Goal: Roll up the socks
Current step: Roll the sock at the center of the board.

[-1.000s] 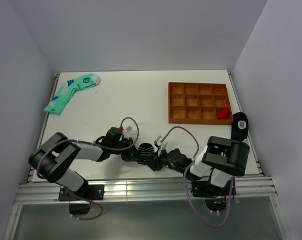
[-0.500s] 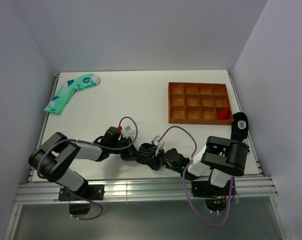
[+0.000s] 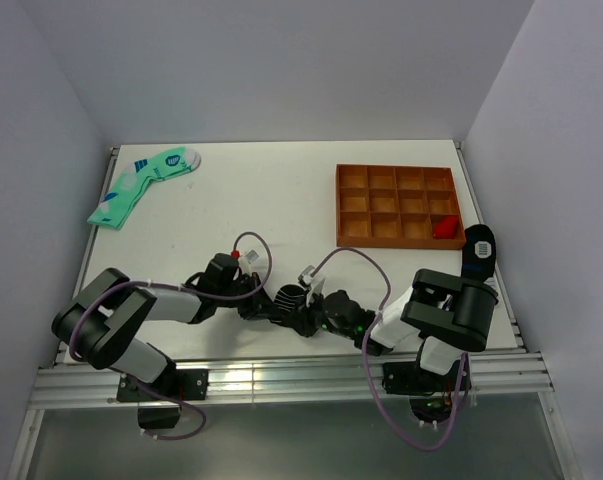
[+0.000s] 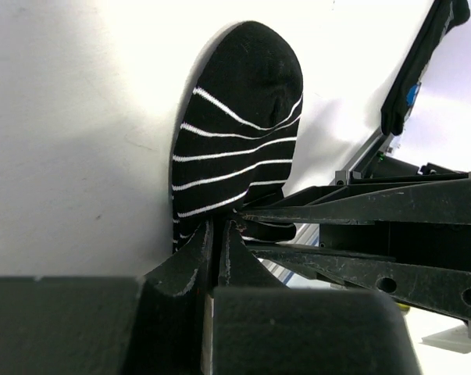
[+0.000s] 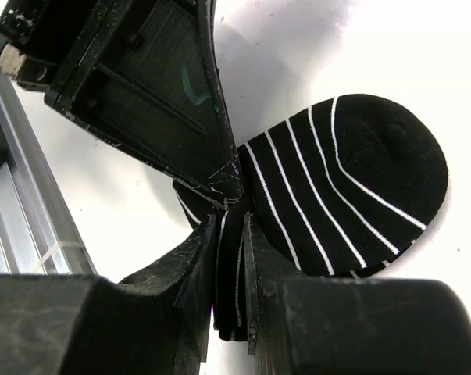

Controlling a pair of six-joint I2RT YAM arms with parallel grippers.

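Observation:
One black sock with thin white stripes (image 3: 290, 296) lies near the table's front edge between my two grippers. In the right wrist view its rounded toe (image 5: 352, 187) spreads flat, and a fold of its edge stands between my right gripper's (image 5: 233, 226) fingers, which are shut on it. My left gripper (image 4: 218, 228) comes from the other side and is pinched shut on the same end of the sock (image 4: 235, 148). The two grippers' tips almost touch. In the top view the left gripper (image 3: 269, 307) and right gripper (image 3: 307, 315) flank the sock. A second black sock (image 3: 478, 248) lies at the right edge.
A pair of mint-green socks (image 3: 141, 185) lies at the back left. An orange compartment tray (image 3: 396, 205) stands at the back right with a red piece (image 3: 444, 227) in one cell. The aluminium rail (image 3: 281, 380) runs just in front of the grippers.
My right gripper has slid left up to the sock and closed on its edge. The sock has bunched a little and shifted slightly left. The left gripper has stayed shut.

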